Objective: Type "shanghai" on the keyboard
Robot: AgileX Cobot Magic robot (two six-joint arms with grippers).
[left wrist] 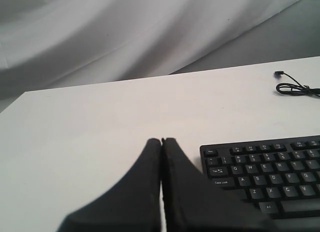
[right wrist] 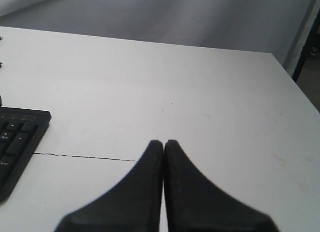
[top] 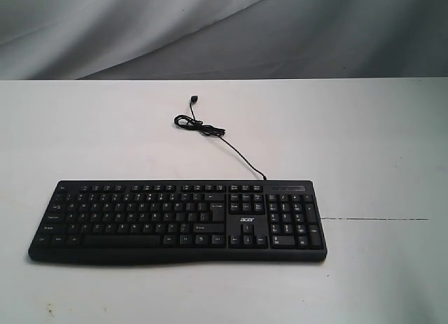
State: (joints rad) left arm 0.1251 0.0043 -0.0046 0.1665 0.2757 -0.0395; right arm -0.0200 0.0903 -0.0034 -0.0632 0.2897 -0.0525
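The wide black keyboard (top: 178, 221) with white legends and an acer logo lies flat on the white table (top: 378, 142), its thin black cable (top: 210, 131) curling away toward the back. Neither gripper shows in the exterior view. In the left wrist view my left gripper (left wrist: 161, 141) is shut with nothing in it, above bare table just beside the keyboard (left wrist: 270, 172) at its Esc and Tab corner. In the right wrist view my right gripper (right wrist: 163, 142) is shut and empty, well off the number-pad end of the keyboard (right wrist: 17, 142).
A thin dark seam (top: 381, 219) runs across the table from the keyboard's right end. Grey draped cloth (top: 210, 30) hangs behind the table. The table's right edge (right wrist: 295, 86) shows in the right wrist view, with a dark frame beyond it.
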